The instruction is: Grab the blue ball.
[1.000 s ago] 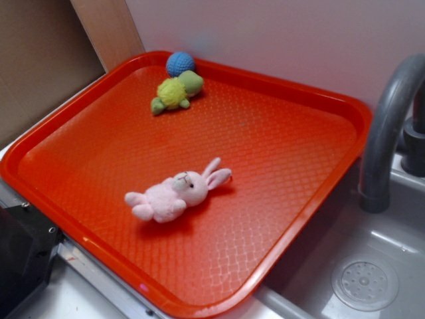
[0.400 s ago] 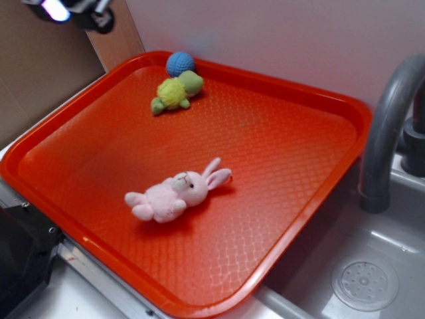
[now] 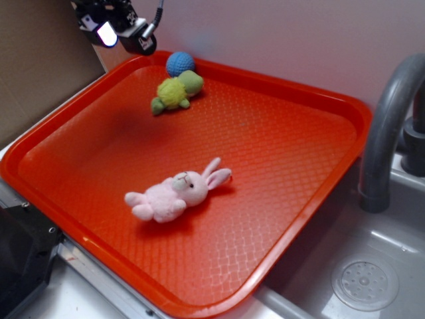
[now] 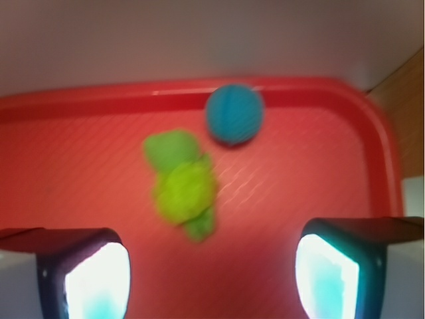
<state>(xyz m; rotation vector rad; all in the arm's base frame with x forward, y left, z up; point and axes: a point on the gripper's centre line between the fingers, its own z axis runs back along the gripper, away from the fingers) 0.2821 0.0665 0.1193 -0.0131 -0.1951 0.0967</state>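
Observation:
The blue ball (image 3: pixel 180 64) (image 4: pixel 234 113) rests at the far rim of the red tray (image 3: pixel 285 199), close to the head end of a yellow-green plush turtle (image 3: pixel 175 92) (image 4: pixel 180 183). My gripper (image 3: pixel 119 30) (image 4: pixel 211 276) hovers above the tray's far left corner, left of the ball and clear of it. In the wrist view its two fingers stand wide apart with only tray floor (image 4: pixel 279 186) between them, so it is open and empty. The ball lies ahead of the fingers and slightly right of centre.
A pink plush rabbit (image 3: pixel 176 193) lies in the near middle of the tray. A grey faucet (image 3: pixel 392 126) and a sink with a drain (image 3: pixel 364 284) are to the right. A white wall runs behind the tray, a brown panel (image 3: pixel 40 60) to the left.
My gripper came into view at the top left and moved down and right toward the ball. The toys have not moved.

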